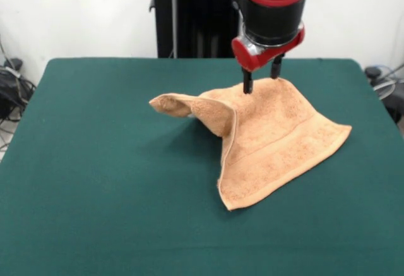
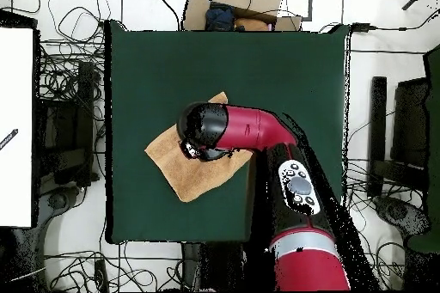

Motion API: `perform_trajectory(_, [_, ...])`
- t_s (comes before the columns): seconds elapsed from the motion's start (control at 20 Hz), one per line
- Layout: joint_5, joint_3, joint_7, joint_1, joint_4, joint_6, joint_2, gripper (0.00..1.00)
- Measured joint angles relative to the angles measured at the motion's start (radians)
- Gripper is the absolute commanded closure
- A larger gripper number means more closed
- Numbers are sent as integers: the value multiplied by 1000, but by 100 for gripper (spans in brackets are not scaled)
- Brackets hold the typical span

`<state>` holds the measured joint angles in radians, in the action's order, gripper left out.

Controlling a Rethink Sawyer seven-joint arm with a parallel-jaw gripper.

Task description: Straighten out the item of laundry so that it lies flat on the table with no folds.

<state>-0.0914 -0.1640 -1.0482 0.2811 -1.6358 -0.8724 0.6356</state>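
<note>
green table, peach towel folded, rumpled

Below the black-fingered gripper lies a peach-orange terry towel with a smoother woven band, on a dark green table; the arm is red and black.

Fingers above towel middle, towel folded.

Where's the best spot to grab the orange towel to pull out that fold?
Probably the raised, curled-over corner of the towel, at the left in the front view. It stands off the table, so the gripper, now over the towel's middle, could come from above and draw it outward, away from the flat part.
</note>
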Motion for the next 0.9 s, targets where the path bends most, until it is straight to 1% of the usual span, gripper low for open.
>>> perform_trajectory(0.4, [1, 0, 0, 45, -32, 8, -20, 0])
perform_trajectory(0.65, [1, -1, 0, 80, -50, 44, -47, 0])
perform_trajectory(0.9, [11, -20, 0, 132, -76, 110, -83, 0])
